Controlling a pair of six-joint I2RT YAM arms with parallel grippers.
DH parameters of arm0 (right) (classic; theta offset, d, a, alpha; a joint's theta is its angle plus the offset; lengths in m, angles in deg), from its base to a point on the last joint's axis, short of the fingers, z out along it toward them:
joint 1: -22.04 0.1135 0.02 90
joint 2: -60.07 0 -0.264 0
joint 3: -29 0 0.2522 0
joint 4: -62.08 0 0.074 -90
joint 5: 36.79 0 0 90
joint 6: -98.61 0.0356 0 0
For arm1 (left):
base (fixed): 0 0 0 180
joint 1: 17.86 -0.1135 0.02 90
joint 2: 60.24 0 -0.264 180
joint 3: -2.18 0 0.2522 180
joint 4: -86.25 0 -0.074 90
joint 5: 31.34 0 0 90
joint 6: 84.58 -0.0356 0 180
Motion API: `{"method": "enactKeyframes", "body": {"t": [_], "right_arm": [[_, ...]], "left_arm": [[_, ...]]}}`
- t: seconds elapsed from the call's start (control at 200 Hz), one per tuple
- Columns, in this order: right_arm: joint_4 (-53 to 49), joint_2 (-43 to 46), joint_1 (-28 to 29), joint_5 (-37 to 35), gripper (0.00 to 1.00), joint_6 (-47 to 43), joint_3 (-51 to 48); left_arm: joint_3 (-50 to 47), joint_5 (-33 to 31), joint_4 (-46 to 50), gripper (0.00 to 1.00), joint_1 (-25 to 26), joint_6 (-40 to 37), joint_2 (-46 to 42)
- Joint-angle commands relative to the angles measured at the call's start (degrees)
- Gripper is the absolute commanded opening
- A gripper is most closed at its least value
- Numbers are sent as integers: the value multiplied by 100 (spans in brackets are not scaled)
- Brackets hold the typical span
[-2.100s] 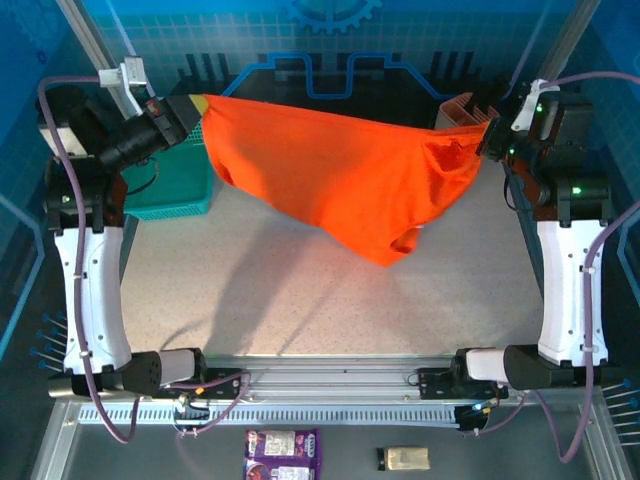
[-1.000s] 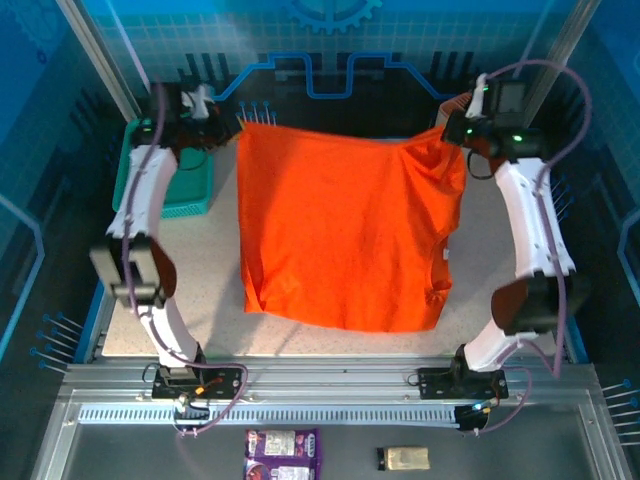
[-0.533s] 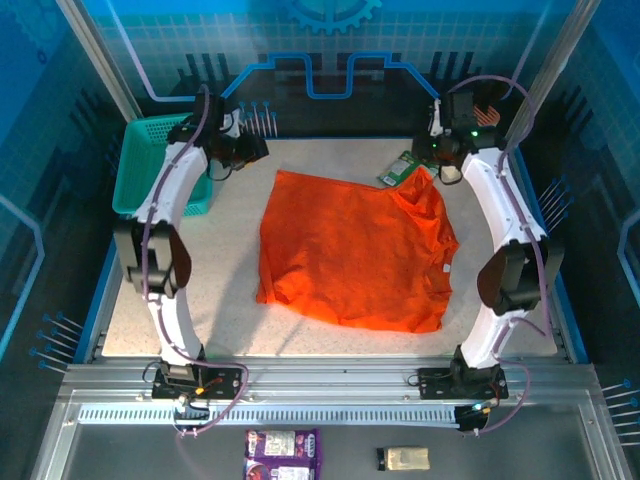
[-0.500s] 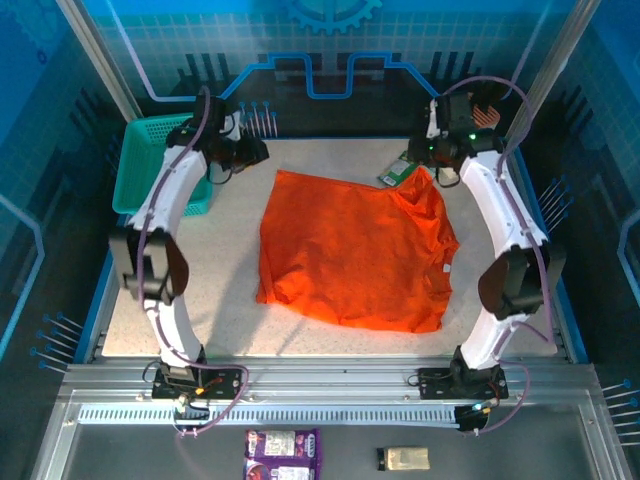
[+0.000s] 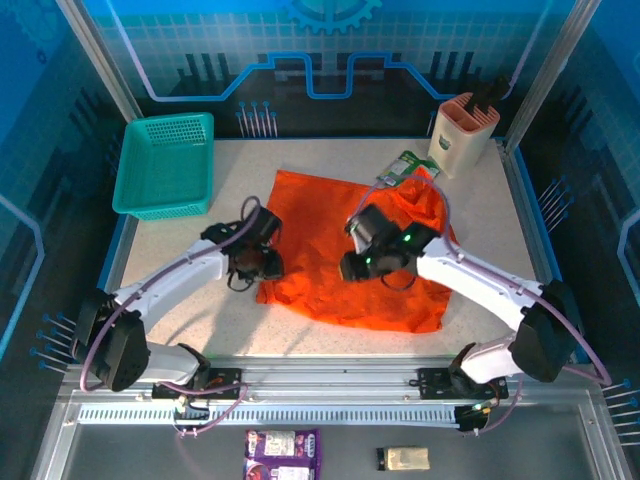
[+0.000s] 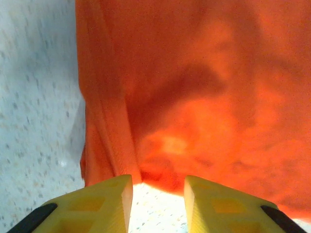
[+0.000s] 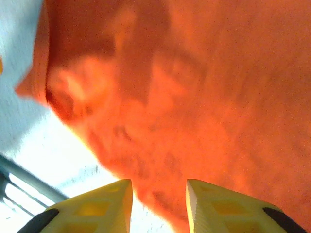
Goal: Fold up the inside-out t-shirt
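Observation:
The inside-out t-shirt point(image 5: 320, 215) lies spread on the table as a rumpled bright orange sheet. My left gripper point(image 5: 266, 268) is low at the shirt's near left edge. In the left wrist view its yellow fingers point(image 6: 112, 204) stand apart, so the left gripper point(image 6: 158, 204) is open over bare table, with the hem of the shirt point(image 6: 194, 73) just ahead of the tips. My right gripper point(image 5: 350, 268) hovers over the middle of the cloth. It is open too point(image 7: 159, 206), with the wrinkled shirt point(image 7: 218, 73) under and ahead of it and nothing held.
A teal mesh basket point(image 5: 165, 165) stands at the back left. A beige holder point(image 5: 462, 132) stands at the back right, with a green packet point(image 5: 400, 168) beside the shirt's far edge. Purple packets point(image 5: 283, 445) lie beyond the front rail.
Both grippers let go of the shirt's far corners and swung back toward the near side. The shirt dropped flat onto the table.

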Motion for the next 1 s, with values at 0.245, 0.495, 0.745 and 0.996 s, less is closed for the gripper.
{"method": "enactKeyframes", "body": {"t": [0.245,0.495,0.745,0.996], "right_arm": [[448,-763,1131,-654,45,940,-629],[889,-1225,1298,-329,59,805,-765],[965,-1543,1290,-300,64,744,-841],[1009,-1679,1077,-384,36,969,-976]], "left_arm": [[-246,-1094,-149,34,767,1441,900],[-351,-1193,-10,35,759,1488,1014],[-413,-1145,56,31,763,1464,1160],[-462,-1247,181,5,758,1349,901]]}}
